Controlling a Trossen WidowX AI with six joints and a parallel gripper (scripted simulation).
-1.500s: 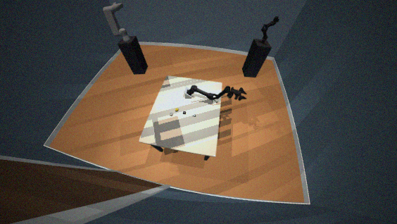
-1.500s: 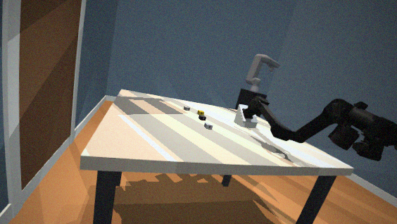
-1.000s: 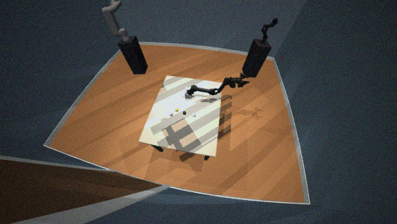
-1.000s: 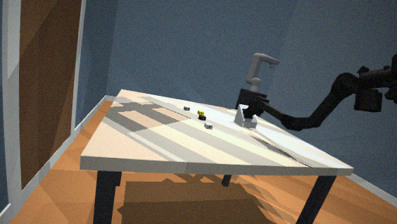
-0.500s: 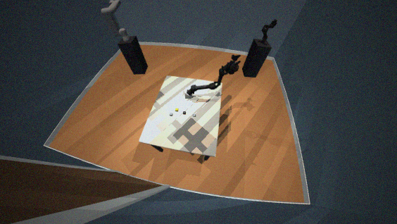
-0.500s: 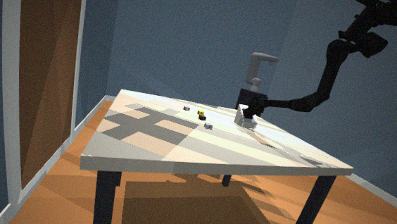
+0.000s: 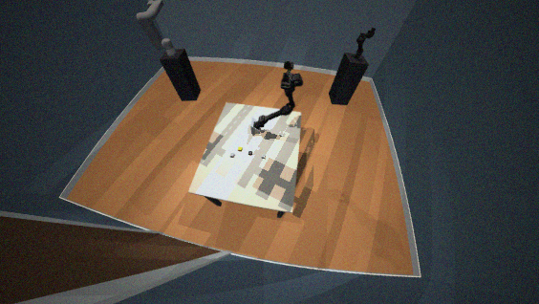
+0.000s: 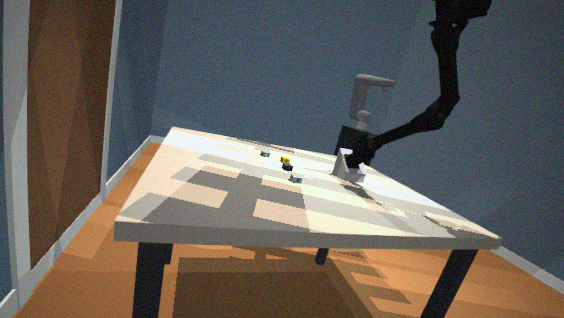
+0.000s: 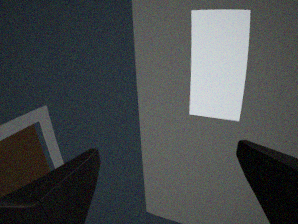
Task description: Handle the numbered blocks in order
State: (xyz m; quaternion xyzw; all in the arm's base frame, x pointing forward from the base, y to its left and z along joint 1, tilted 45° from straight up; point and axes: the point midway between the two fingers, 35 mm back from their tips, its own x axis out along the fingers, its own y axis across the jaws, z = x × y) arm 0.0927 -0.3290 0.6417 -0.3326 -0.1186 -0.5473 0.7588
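Note:
My gripper (image 9: 169,152) is open, with nothing between its fingers. The arm is raised high above the table and far from the blocks, and the wrist view shows no table or block. A yellow block (image 7: 240,149) (image 8: 285,160), a black block (image 7: 249,153) (image 8: 287,167), a grey block (image 7: 232,155) (image 8: 265,153) and a pale grey block (image 7: 263,157) (image 8: 296,178) stand apart on the table (image 7: 215,184) (image 8: 300,239). The yellow and black blocks are close together. The digits are too small to read.
The arm's pale base mount (image 8: 342,167) stands on the table beyond the blocks. Patchy shadows cross the tabletop. Two dark pedestals (image 7: 181,76) (image 7: 348,78) with other arms stand behind the table. The wrist view shows a wall, a bright ceiling panel (image 9: 219,65) and a brown door (image 9: 22,157).

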